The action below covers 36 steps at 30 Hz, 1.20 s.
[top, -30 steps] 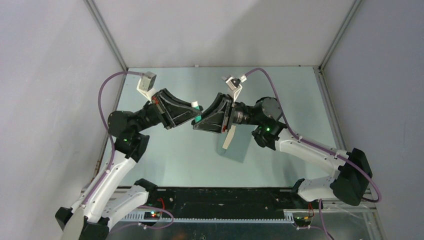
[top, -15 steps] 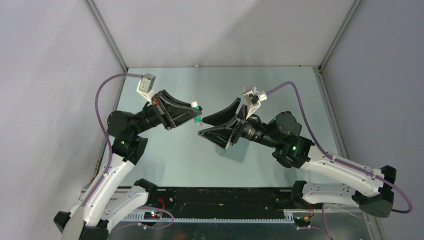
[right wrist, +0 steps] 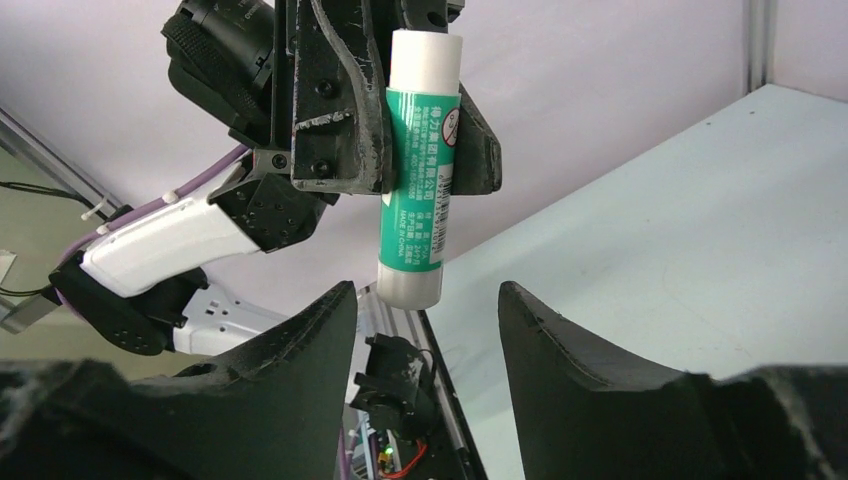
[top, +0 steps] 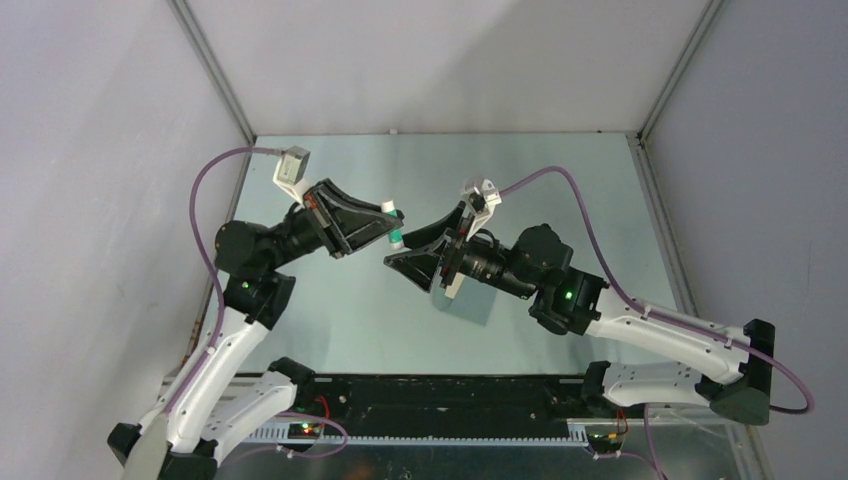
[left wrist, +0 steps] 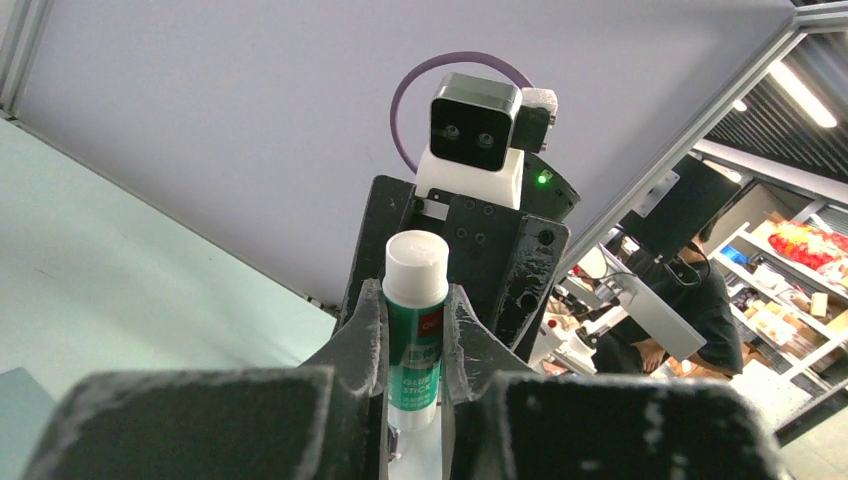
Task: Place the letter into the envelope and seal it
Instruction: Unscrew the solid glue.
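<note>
My left gripper [top: 392, 228] is shut on a green-and-white glue stick [top: 396, 230] and holds it in the air above the table; the left wrist view shows the stick [left wrist: 415, 330] upright between the fingers. My right gripper [top: 400, 250] is open and empty, facing the stick. In the right wrist view the stick's [right wrist: 425, 150] lower white end hangs just above the gap of my right gripper [right wrist: 425, 310], touching neither finger. The teal-grey envelope [top: 470, 306] lies flat on the table under the right wrist. A pale strip [top: 453, 284] at its left edge may be the letter; most is hidden.
The pale green table [top: 560, 190] is walled by grey panels on three sides, with metal frame posts at the back corners. A black rail [top: 440, 395] runs along the near edge between the arm bases.
My right gripper opened and pulled back to the right, then came left again so that its open jaws face the glue stick. My left gripper kept hold of the stick and barely moved.
</note>
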{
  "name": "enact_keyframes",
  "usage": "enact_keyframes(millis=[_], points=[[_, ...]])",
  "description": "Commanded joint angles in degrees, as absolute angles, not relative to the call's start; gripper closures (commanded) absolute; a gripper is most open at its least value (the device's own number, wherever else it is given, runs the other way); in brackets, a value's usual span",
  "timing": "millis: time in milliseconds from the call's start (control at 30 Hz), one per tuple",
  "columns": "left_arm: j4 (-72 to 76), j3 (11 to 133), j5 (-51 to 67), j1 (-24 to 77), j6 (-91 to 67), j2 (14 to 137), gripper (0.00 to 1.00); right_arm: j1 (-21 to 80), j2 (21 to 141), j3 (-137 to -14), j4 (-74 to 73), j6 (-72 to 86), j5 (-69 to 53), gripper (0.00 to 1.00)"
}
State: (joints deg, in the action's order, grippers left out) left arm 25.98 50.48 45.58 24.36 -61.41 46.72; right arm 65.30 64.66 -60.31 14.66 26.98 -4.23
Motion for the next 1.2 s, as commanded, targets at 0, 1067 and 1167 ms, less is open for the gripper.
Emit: enact_keyframes(millis=[0, 1067, 1167], points=[[27.0, 52.4, 45.2, 24.0, -60.4, 45.8, 1.0, 65.7, 64.6, -62.6, 15.9, 26.0, -3.1, 0.45], [32.6, 53.6, 48.9, 23.9, -66.6, 48.1, 1.0, 52.7, 65.4, -58.0, 34.6, 41.1, -37.1, 1.0], [32.1, 53.5, 48.7, 23.9, -65.9, 47.5, 1.0, 48.4, 68.7, -57.7, 45.0, 50.4, -46.7, 1.0]])
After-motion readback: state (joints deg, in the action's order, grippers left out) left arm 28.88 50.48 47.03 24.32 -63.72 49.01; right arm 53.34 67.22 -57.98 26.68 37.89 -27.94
